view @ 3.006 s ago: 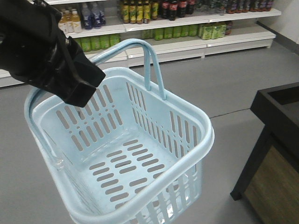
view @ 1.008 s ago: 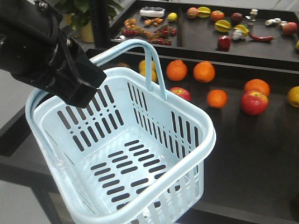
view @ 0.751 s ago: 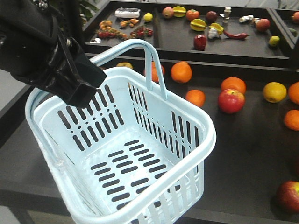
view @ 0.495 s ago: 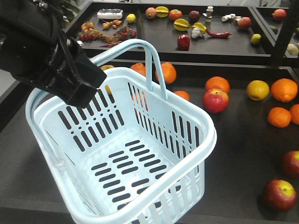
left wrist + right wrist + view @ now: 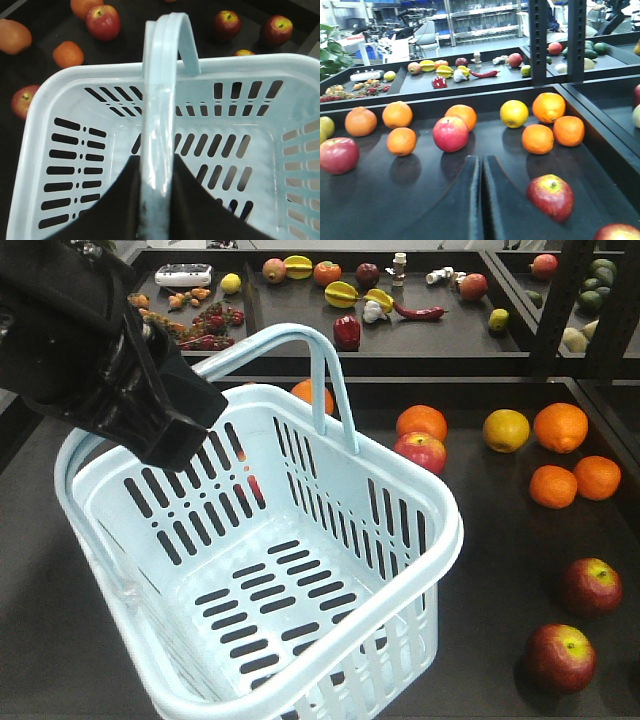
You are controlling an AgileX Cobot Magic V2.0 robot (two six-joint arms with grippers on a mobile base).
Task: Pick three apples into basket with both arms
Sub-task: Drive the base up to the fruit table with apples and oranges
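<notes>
Apples [image 5: 421, 452] lie on the dark counter [image 5: 490, 550], all outside the basket [image 5: 443, 532]: one just beyond its far right rim, two well off to its right. The basket hangs tilted from the left hand [image 5: 154, 170], which is clamped on its handle [image 5: 160, 75]. The right hand [image 5: 481, 162] is closed to a slit and holds nothing.
</notes>
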